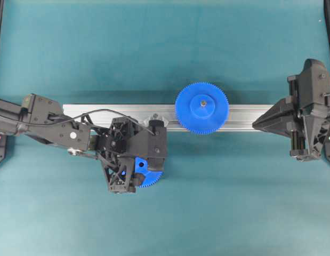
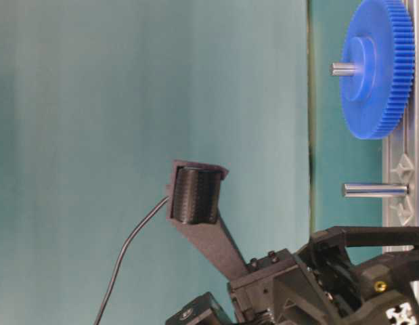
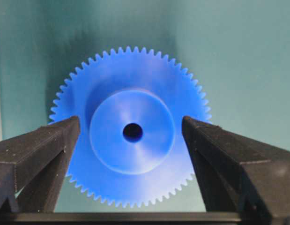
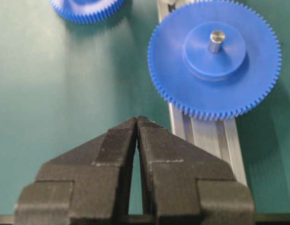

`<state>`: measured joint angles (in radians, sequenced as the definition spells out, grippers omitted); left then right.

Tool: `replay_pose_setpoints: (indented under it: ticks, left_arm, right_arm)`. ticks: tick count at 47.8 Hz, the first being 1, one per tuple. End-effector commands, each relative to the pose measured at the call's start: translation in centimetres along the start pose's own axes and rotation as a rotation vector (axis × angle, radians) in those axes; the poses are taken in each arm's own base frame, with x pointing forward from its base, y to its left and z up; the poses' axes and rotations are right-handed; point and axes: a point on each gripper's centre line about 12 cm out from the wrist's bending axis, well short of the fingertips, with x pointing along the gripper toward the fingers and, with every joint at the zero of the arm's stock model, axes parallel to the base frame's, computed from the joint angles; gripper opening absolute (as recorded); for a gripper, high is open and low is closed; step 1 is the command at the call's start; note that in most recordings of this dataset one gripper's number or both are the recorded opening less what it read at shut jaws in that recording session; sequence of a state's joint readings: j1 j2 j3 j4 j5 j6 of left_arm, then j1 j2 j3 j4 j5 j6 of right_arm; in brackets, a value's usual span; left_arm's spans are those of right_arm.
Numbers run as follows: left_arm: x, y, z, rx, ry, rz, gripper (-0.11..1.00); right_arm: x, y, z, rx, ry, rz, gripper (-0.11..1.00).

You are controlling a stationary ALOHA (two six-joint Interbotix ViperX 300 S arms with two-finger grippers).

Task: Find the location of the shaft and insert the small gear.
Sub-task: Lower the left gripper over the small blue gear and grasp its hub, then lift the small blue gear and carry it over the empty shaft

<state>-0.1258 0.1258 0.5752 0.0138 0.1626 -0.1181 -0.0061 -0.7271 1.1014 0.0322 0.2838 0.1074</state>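
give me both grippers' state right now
left gripper: open, straddling the small gear, not gripping.
right gripper: closed, empty.

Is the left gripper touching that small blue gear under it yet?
Apart. The left wrist view shows the left gripper open, its fingers standing clear on either side of the small gear's hub.

Blue small gear (image 3: 130, 145) flat; bare shaft (image 2: 373, 190) upright

The overhead view looks straight down on the whole worktop (image 1: 154, 42). The table-level view sits low and turned sideways, its rail (image 2: 399, 162) at three o'clock. The left wrist view peers closely down at the small gear (image 3: 130, 131). The right wrist view and the overhead share the larger gear (image 4: 215, 56).
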Motion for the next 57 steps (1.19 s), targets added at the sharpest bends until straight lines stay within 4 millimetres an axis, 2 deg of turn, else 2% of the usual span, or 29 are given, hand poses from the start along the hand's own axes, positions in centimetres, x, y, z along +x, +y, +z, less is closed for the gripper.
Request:
replay_pose_setpoints:
  ticks: [1, 42, 48, 57]
  left_arm:
    - [-0.3, -0.3, 1.0, 0.009, -0.021, -0.006, 0.92]
    - [0.8, -0.4, 0.1, 0.005, 0.125, 0.010, 0.90]
    - [1.0, -0.4, 0.0, 0.005, 0.151, 0.013, 0.83]
    - [1.1, -0.5, 0.7, 0.011, 0.139, 0.012, 0.65]
  right_arm:
    - [-0.2, 0.0, 0.5, 0.008, -0.025, 0.000, 0.13]
    - [-0.5, -0.1, 0.1, 0.011, -0.034, 0.002, 0.13]
    - [-0.5, -0.1, 0.1, 0.011, -0.035, 0.002, 0.13]
    - [-0.6, 0.0, 0.3, 0.009, -0.040, 0.002, 0.13]
